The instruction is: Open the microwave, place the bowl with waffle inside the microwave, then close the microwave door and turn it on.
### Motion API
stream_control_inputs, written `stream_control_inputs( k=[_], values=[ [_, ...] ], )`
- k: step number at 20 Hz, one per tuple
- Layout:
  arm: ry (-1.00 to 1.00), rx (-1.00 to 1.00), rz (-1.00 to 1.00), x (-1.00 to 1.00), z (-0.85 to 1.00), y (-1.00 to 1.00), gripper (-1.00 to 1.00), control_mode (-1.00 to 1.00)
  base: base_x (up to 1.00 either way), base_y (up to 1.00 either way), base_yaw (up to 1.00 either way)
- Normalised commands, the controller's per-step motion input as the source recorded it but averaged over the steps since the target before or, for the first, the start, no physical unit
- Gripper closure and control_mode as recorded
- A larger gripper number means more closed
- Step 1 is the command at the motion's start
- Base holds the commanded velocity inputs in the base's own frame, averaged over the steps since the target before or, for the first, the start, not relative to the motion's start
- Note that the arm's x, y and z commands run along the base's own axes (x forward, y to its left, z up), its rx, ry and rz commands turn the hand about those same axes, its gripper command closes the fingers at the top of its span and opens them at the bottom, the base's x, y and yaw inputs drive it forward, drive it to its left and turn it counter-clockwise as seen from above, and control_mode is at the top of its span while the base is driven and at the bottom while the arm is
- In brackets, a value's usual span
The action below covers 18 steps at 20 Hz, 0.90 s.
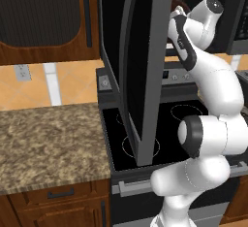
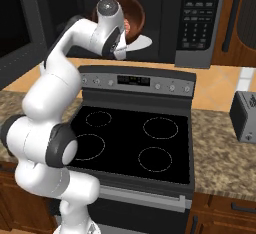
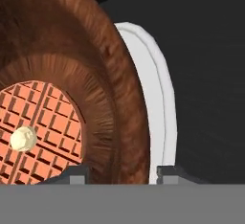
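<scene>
One bowl (image 3: 95, 74) holding one waffle (image 3: 40, 132) is seen on one white plate (image 3: 153, 98) inside the microwave (image 2: 200, 18); its door (image 1: 140, 66) is swung open. The tool (image 3: 122, 173) is seen straddling the bowl's rim; whether it is gripped cannot be told.

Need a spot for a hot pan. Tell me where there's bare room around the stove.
Free: the granite counter left of the stove, up to the wall, and all four burners on the stove top. Narrower: the counter strip between the stove and the toaster. Crowded: the microwave, where the bowl and the gripper take the cavity, with the microwave door hanging open over the stove's left edge.
</scene>
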Motion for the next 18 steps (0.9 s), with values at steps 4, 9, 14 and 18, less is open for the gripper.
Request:
stream_control_inputs(
  k=[4,9,14,18],
  values=[
    [-0.03,0.0,0.0,0.04,-0.14,0.0,-1.0,-1.0,0.0,0.0,0.0],
    [-0.19,0.0,0.0,0.24,0.05,0.0,-1.0,-1.0,0.0,0.0,0.0],
    [-0.4,0.0,0.04,0.36,0.27,0.0,-1.0,-1.0,0.0,0.0,0.0],
    [-0.69,0.0,0.1,-0.51,0.28,0.0,-1.0,-1.0,0.0,0.0,0.0]
  ],
)
